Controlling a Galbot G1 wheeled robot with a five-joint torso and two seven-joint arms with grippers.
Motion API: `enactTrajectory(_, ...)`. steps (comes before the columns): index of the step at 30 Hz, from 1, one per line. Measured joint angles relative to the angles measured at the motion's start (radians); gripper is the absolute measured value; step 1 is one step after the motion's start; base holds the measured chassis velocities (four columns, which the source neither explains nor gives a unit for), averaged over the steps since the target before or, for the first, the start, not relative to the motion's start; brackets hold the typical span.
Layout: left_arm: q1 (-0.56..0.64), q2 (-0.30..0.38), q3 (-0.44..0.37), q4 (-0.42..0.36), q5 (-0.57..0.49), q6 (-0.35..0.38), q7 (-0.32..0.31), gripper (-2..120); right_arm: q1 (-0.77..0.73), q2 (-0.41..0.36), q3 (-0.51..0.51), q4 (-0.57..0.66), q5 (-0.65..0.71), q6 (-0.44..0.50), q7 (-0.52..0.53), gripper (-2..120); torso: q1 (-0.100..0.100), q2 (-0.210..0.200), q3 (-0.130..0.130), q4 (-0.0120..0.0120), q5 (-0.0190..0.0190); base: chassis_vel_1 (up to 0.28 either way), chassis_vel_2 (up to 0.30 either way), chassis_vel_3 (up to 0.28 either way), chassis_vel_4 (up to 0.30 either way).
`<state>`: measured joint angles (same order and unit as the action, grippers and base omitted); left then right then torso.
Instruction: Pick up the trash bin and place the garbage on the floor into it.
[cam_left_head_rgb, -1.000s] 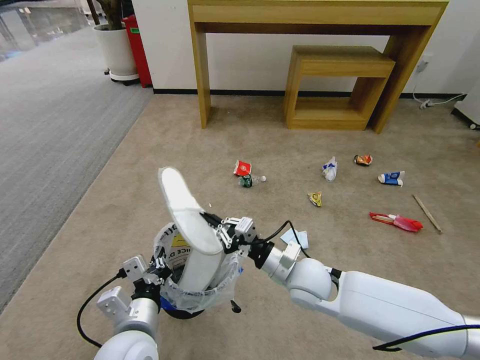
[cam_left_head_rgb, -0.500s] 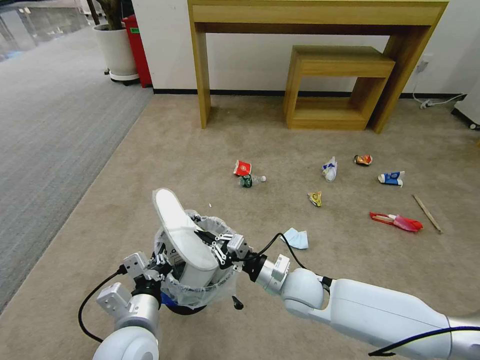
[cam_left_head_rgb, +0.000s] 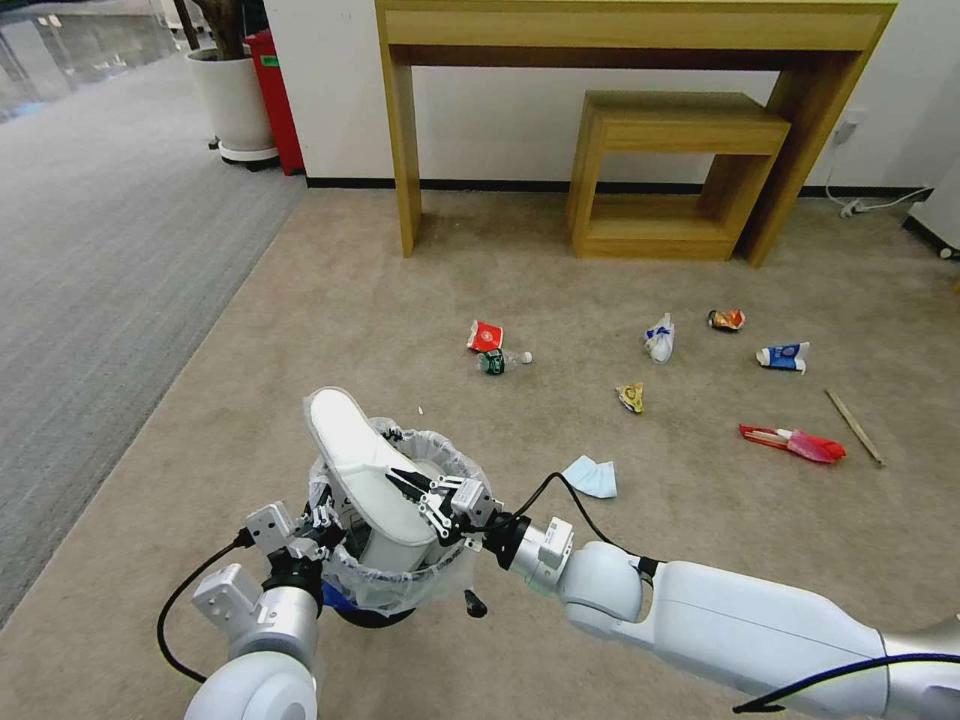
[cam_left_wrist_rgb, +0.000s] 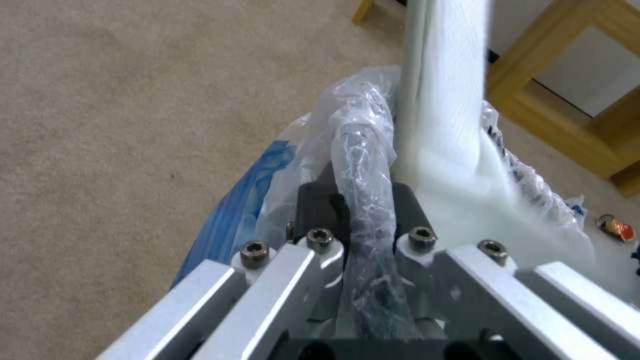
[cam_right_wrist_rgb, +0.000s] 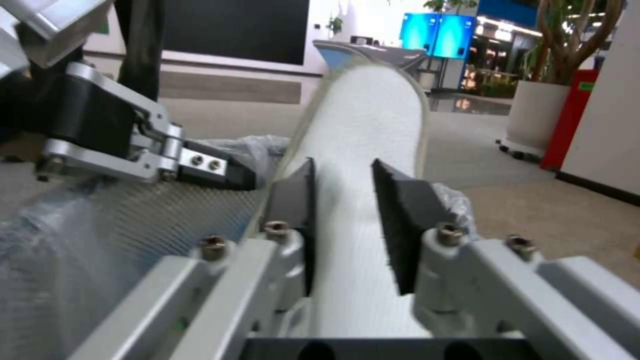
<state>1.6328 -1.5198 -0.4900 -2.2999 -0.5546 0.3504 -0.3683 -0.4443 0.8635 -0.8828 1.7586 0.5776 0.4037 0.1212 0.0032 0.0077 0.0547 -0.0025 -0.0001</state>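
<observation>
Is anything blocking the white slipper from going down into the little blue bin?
Nothing visible does. The flat white slipper already stands partly inside the small dark-blue bag-lined bin, its top poking out, between the fingers of the right gripper. The left gripper clamps the bin's rim.

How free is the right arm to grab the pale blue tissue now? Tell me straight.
Probably not yet. The right gripper is opening its jaws around the white slipper in the trash bin. The tissue lies on bare carpet beside that arm, nothing blocking it.

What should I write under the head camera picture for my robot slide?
Right gripper lowers a white slipper into the trash bin held by the left gripper.
</observation>
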Motion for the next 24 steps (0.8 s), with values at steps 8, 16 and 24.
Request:
enactTrajectory(8, 0.007, -0.004, 0.005, -0.004, 0.003, 0.0, 0.001, 3, 0.005, 0.003, -0.001, 0.004, -0.006, -0.004, 0.015, 61, 0.0, 0.0, 0.0, 0.0, 0.0, 0.0, 0.0, 0.0, 0.0)
enactTrajectory(16, 0.009, -0.009, 0.003, 0.012, 0.016, -0.005, 0.005, 3, -0.025, -0.008, 0.083, 0.063, 0.009, -0.015, 0.039, 89, 0.0, 0.0, 0.0, 0.0001, 0.0, 0.0, 0.0, 0.0, 0.0)
enactTrajectory(24, 0.004, -0.005, -0.004, 0.035, 0.017, -0.009, 0.005, 3, -0.081, -0.057, 0.223, 0.111, 0.071, -0.05, 0.081, 100, 0.0, 0.0, 0.0, 0.0001, 0.0002, 0.0, 0.0, 0.0, 0.0)
